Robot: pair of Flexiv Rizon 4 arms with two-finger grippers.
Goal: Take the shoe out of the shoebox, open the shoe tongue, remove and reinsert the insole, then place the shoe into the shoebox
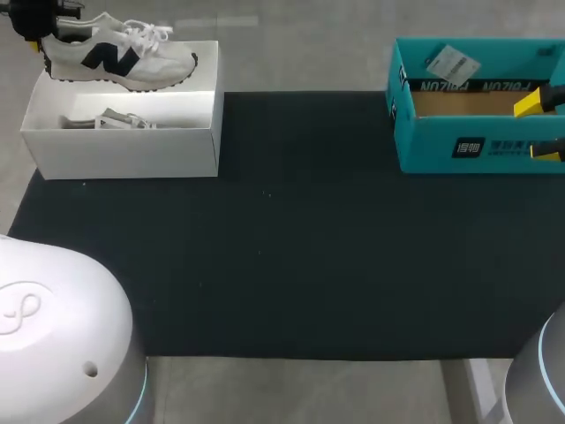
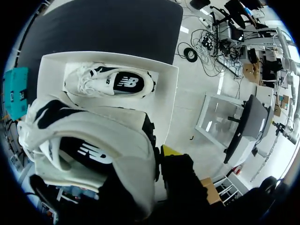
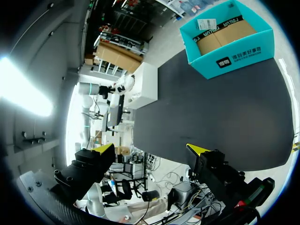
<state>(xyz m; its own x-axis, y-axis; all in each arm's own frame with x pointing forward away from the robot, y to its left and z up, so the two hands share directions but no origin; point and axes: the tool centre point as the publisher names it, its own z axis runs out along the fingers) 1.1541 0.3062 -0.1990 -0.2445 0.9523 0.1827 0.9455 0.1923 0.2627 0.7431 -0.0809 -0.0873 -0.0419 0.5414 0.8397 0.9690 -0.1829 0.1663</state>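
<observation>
A white shoe with a navy logo (image 1: 115,53) hangs over the back edge of the white shoebox (image 1: 124,146), held at its heel by my left gripper (image 1: 35,35). In the left wrist view the shoe's heel (image 2: 108,154) fills the space at the gripper (image 2: 154,159), and one yellow fingertip (image 2: 171,151) shows beside it. A second white shoe (image 2: 110,84) lies inside the shoebox (image 2: 168,93) below, also visible as the shoe in the box (image 1: 110,119). My right gripper (image 1: 538,128) stands open at the table's far right; its wrist view shows the gripper (image 3: 151,150) with nothing between the fingers.
A teal cardboard box (image 1: 468,132) with a paper label inside stands at the back right, next to my right gripper; it appears ahead of that gripper as the teal box (image 3: 229,42). A black mat (image 1: 282,247) covers the table between the two boxes.
</observation>
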